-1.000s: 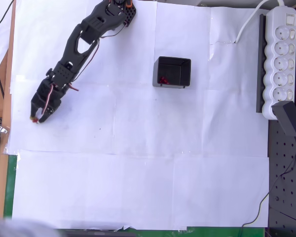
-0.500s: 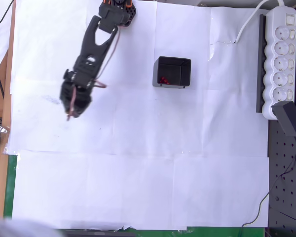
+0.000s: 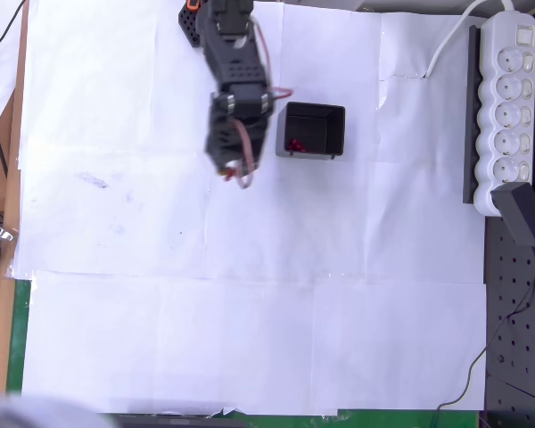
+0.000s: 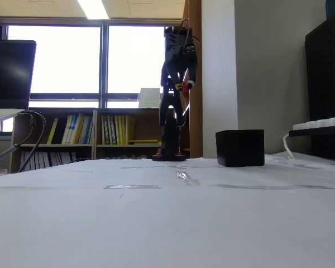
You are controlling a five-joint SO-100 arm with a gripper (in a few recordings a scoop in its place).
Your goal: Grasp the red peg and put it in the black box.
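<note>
Carrying looks like the step in hand: the end effector [image 3: 227, 169], raised just left of the box [image 3: 311, 130] in the overhead view, seems to pinch a red peg [image 4: 185, 86]. Next it must centre over the box's hollow, where red pegs [image 3: 293, 144] already lie, then release.

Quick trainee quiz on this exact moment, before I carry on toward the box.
1. True or false: in the overhead view the hand is directly above the black box.
2. Pick one: in the fixed view the hand is A) resting on the paper, B) raised well above the table, C) down inside the box.
3. Short answer: in the fixed view, what small thing appears pinched in the hand?

Key:
1. False; it is beside the box, to its left in the picture.
2. B.
3. The red peg.
</note>
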